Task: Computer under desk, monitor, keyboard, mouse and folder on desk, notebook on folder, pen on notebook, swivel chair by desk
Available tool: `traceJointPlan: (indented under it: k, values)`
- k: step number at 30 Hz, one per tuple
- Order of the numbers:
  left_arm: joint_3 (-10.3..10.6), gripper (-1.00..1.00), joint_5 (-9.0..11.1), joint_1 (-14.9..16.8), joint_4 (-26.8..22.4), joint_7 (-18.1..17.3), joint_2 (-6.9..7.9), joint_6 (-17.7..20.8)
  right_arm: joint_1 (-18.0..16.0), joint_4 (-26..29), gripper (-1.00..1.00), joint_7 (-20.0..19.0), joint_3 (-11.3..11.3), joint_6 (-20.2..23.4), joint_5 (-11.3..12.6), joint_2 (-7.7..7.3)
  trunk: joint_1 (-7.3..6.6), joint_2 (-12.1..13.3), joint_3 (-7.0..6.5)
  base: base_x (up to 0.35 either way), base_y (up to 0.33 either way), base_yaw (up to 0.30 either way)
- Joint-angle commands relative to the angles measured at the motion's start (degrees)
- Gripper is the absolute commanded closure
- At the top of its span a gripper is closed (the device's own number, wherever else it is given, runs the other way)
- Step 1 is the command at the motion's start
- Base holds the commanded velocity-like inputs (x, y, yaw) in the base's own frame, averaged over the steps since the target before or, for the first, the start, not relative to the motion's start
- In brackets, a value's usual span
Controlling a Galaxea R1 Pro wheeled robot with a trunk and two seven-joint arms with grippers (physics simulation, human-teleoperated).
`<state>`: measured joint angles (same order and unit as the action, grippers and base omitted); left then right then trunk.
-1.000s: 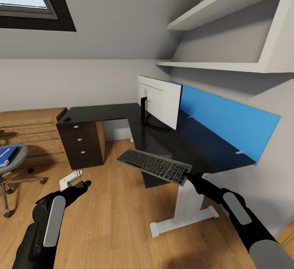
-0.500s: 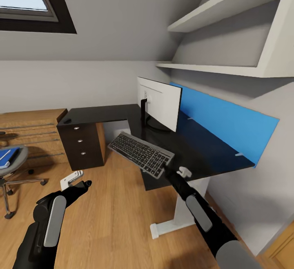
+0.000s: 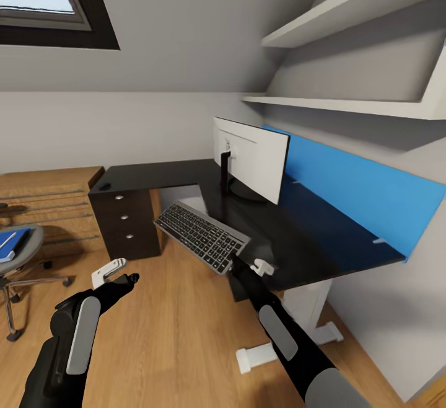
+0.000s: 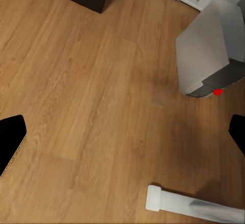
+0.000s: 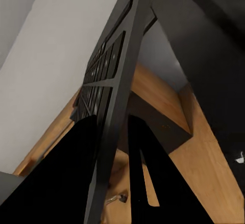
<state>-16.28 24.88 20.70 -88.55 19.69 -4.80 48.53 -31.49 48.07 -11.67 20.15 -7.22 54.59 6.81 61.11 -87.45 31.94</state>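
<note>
My right gripper (image 3: 240,265) is shut on one end of the black keyboard (image 3: 201,235), which hangs tilted in the air off the desk's (image 3: 173,173) inner corner edge. Seen from the right wrist, the keyboard (image 5: 109,101) stands edge-on between the black fingers (image 5: 148,183). The monitor (image 3: 253,157) stands on the desk with its pale back toward me. A small dark lump, maybe the mouse (image 3: 103,185), lies on the desk's far left end. At the left edge, the swivel chair (image 3: 18,256) carries the blue folder (image 3: 12,243). My left gripper (image 3: 114,273) is open over bare floor, near the computer (image 4: 204,55). I cannot make out the notebook, but a pen lies on the folder.
A black drawer unit (image 3: 127,222) stands under the desk's left end, with a wooden chest (image 3: 49,200) beyond it. White shelves (image 3: 347,23) and a blue panel (image 3: 365,194) line the right wall. The desk's white leg and foot (image 3: 282,343) rest on the wood floor.
My right arm has swung the keyboard left and closer in along the desk's front edge. The view has shifted slightly. The left arm has not moved.
</note>
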Motion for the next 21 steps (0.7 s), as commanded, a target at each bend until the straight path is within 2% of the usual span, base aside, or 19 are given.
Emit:
traceJointPlan:
  k: [1,11,12,21]
  values:
    - [-0.1,-1.0,0.6,0.0,0.0,0.4,-0.03,0.2,-0.1,-0.1,1.0,-0.3,0.1,-0.3,0.6,0.0,0.02,0.0,0.06,0.234,0.255,0.0]
    - [-0.1,-1.0,0.6,0.0,0.0,0.5,0.0,0.2,0.0,0.0,1.0,-0.4,0.3,-2.1,0.9,0.99,0.02,0.0,0.06,0.235,0.257,0.0]
    - [-0.1,-1.0,0.6,0.0,0.0,0.5,-0.02,0.2,0.0,-0.1,1.0,-0.2,0.3,-7.2,0.8,1.94,0.02,0.0,0.0,0.236,0.261,0.12]
    - [-0.1,-1.0,0.6,0.0,0.0,0.5,-0.03,0.2,0.0,-1.0,1.0,-0.1,0.4,-8.7,0.8,2.47,0.02,0.0,-0.58,0.236,0.261,0.168]
